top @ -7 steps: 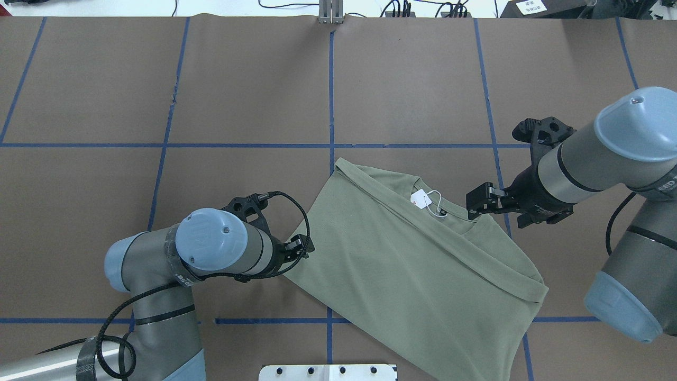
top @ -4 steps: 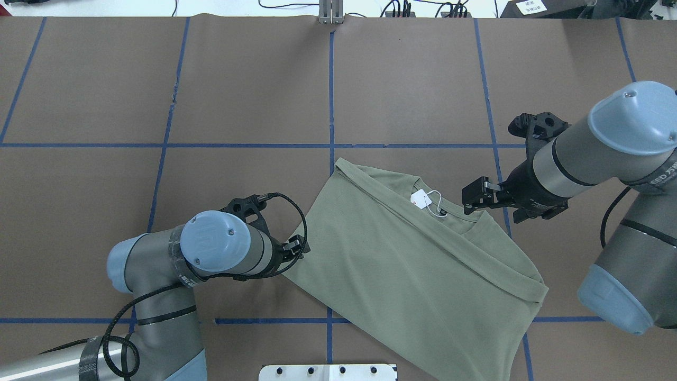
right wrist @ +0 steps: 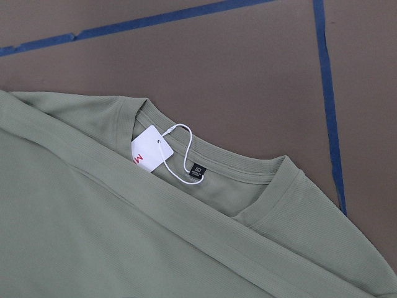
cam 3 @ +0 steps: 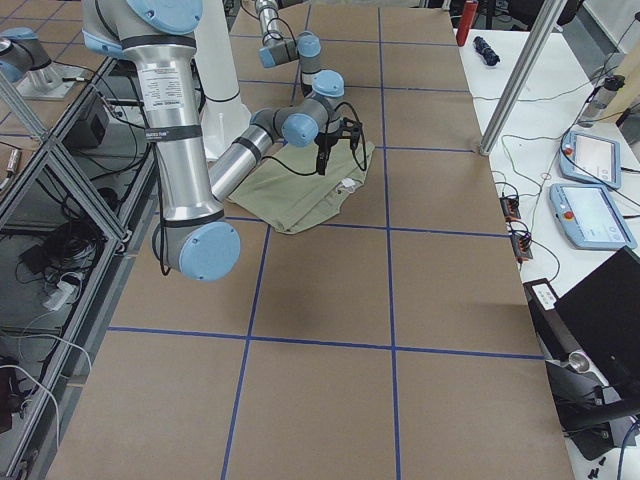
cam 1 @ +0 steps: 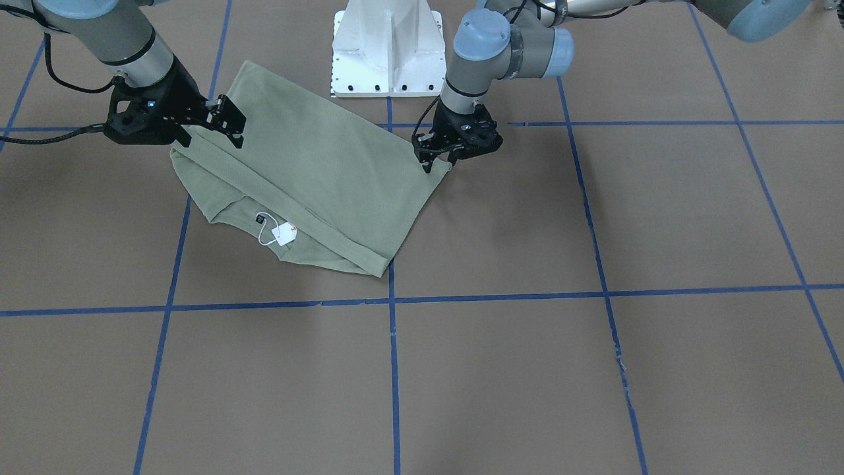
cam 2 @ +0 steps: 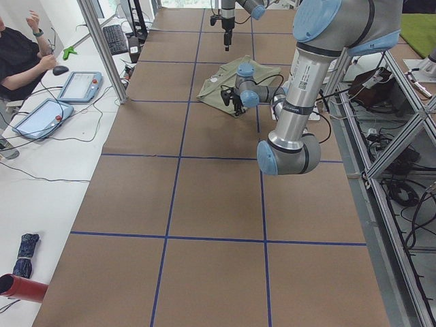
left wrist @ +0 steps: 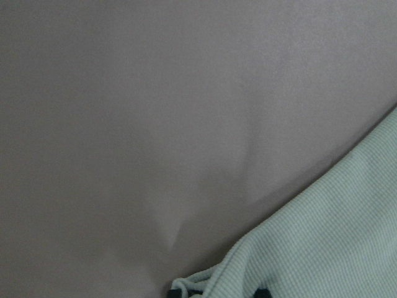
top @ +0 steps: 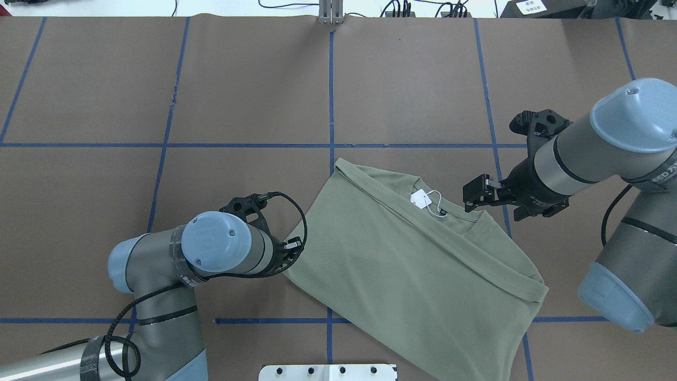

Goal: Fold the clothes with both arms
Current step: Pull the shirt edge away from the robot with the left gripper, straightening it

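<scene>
The sage-green shirt (top: pixel 412 264) lies folded and slanted on the brown table, and also shows in the front view (cam 1: pixel 316 165). Its white-and-red hang tag (top: pixel 420 199) lies at the collar, close up in the right wrist view (right wrist: pixel 151 153). My left gripper (top: pixel 293 248) is low at the shirt's left edge, closing on the fabric; the front view (cam 1: pixel 430 159) shows it at that corner. The left wrist view shows the fabric edge (left wrist: pixel 322 248) bunched at the bottom. My right gripper (top: pixel 472 197) is open, just off the collar's right shoulder, and holds nothing (cam 1: pixel 229 122).
The white pedestal base (cam 1: pixel 389 46) stands at the robot's side of the table, next to the shirt's lower part. Blue tape lines (top: pixel 331 95) grid the brown table. An operator (cam 2: pixel 20 54) sits with tablets beside the table's far side.
My right gripper has stayed almost in place by the shirt's shoulder. My left arm has moved slightly down. The shirt lies as before.
</scene>
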Controlling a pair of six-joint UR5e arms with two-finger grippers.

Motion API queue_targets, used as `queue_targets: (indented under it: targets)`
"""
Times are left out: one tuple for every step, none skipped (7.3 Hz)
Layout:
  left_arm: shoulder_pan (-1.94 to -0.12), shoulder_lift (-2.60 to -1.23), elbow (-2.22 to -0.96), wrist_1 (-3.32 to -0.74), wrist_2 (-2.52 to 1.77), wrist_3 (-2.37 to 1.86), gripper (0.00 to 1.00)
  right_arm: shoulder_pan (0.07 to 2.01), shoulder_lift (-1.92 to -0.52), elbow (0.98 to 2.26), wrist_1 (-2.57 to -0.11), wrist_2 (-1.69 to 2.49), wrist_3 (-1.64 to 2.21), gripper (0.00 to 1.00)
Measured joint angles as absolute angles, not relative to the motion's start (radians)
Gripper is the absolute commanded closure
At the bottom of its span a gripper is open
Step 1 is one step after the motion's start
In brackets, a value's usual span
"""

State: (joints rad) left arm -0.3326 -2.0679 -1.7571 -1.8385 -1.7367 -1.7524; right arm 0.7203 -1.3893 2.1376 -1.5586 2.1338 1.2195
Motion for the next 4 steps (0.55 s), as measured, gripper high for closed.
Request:
queue_targets:
  targets:
    - [-0.336,-2.069,-1.762,-1.839,-1.738,-1.752,1.00,0.723,-1.390,2.138,-1.559,2.134,1.219,0.00]
    - [-0.352,-2.069,-1.767,-1.838,-1.739,-1.752,1.00,0.725,-1.390,2.138,-1.559,2.133,1.220,0.00]
    - [-0.389,-2.069,-1.766,-1.836,-1.740,-1.748,1.00,0.726,-1.389,2.138,-1.559,2.130,1.220,0.00]
    - [-0.435,-2.070,-1.759,-1.835,-1.740,-1.725,1.00,0.728,-1.388,2.138,-1.559,2.128,1.220,0.00]
